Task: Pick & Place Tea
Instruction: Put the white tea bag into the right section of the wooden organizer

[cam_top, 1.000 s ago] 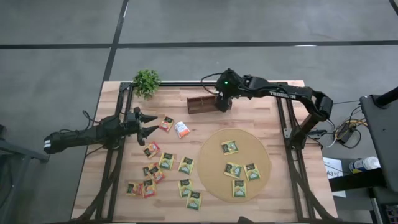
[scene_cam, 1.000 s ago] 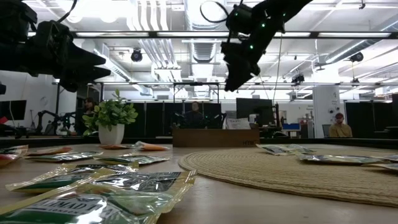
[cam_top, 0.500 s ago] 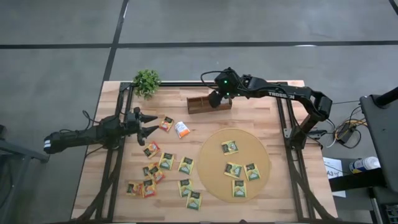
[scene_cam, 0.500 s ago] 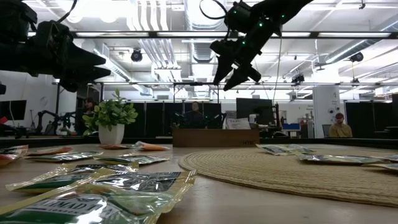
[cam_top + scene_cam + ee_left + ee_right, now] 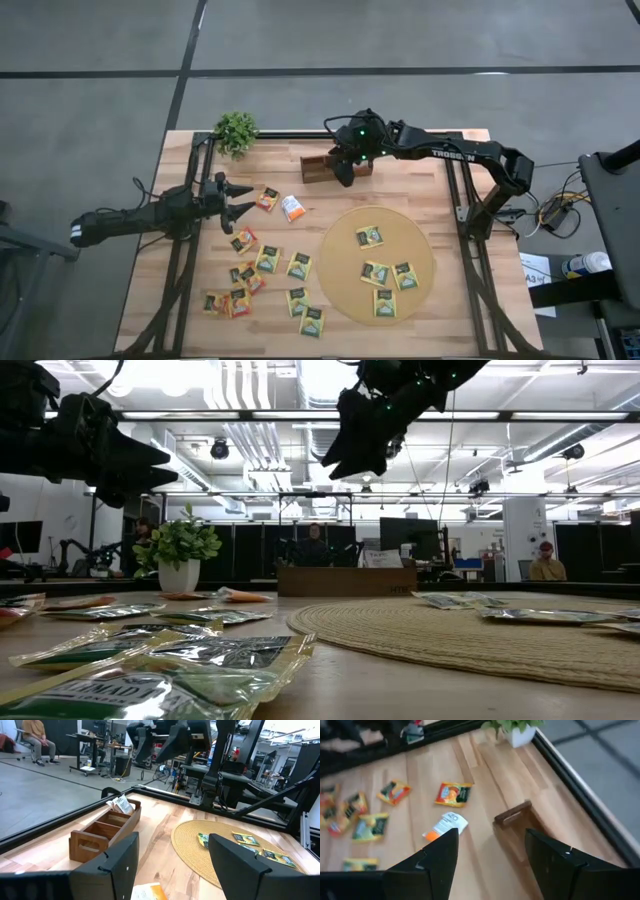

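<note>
Tea sachets [image 5: 265, 262] mostly loose on the near-left part of the table [image 5: 440, 200], with four more lying flat on the round mat [image 5: 340, 285] at near right and a white-and-orange one [image 5: 291, 208] alone just left of centre. In the left wrist view, at least one pale sachet [image 5: 121, 805] standing in an end slot of the wooden tray [image 5: 318, 168] at the far edge. Since a second ago: right gripper [image 5: 343, 175] shifted from the tray's right end leftward along it, tilted up and away from the slots; fingers still part open in its own wrist view, nothing between them. Judged from that: the right gripper probably still busy at the tray. Nearest candidates the white-and-orange sachet and the orange one [image 5: 267, 199] beside it. Left gripper [image 5: 240, 197] unmoved at the left side, raised above the table, fingers part open and empty. Most of the sorting not yet done.
</note>
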